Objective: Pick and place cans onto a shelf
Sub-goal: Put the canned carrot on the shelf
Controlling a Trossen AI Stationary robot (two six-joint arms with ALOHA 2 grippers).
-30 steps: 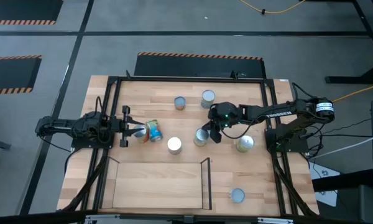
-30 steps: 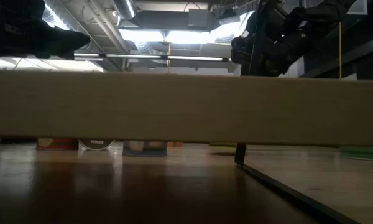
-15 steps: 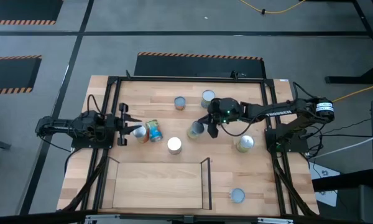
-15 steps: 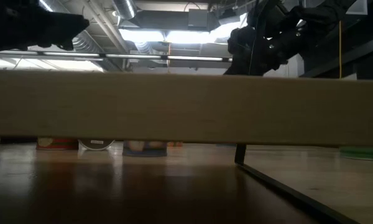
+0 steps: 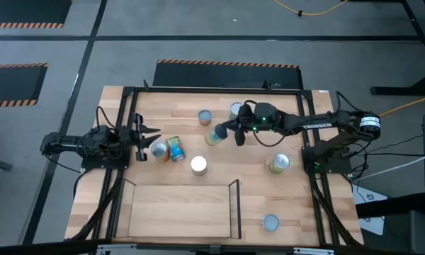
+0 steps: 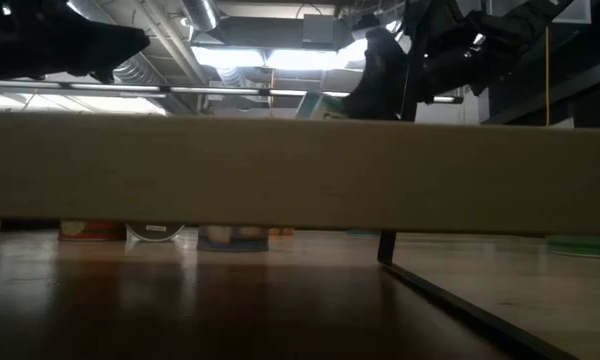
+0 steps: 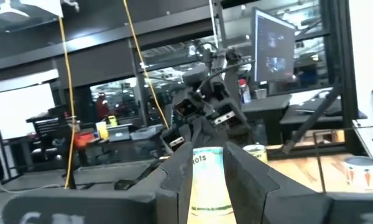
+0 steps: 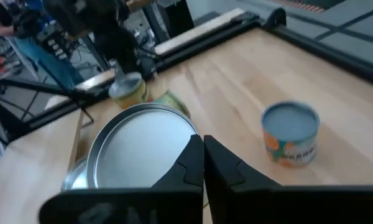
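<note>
Right gripper (image 5: 227, 132) out over the far middle of the table (image 5: 290, 205), fingers clamped on a can (image 5: 213, 135). In the high view that can shows its round top turned sideways toward the gripper, so its long axis looks tipped well off vertical. Right wrist view: silver lid (image 8: 143, 149) fills the space ahead of the dark fingers (image 8: 202, 163), which are pressed against its rim.

Left gripper (image 5: 143, 137) by the left edge, partly open and empty, with a silver-topped can and a blue-and-orange labelled can (image 5: 176, 149) just beside it. Left wrist view: pale label (image 7: 206, 180) shows beyond the two fingers (image 7: 176, 186).

Loose cans: one white-topped (image 5: 198, 166) near the table's middle, two grey-topped (image 5: 205, 117) (image 5: 236, 110) toward the far edge, one (image 5: 279, 163) toward the right edge, one (image 5: 270, 223) at the near right corner.

Shelf (image 5: 180, 209) lies at the near edge, left of centre, no can on it as far as I can see. In the low view its board (image 6: 300, 172) blocks most of the table.

Deciding relation, by my judgement: shelf lies on the near side of both grippers, the left one closer. The right gripper's can needs bringing upright before it could stand on the board
</note>
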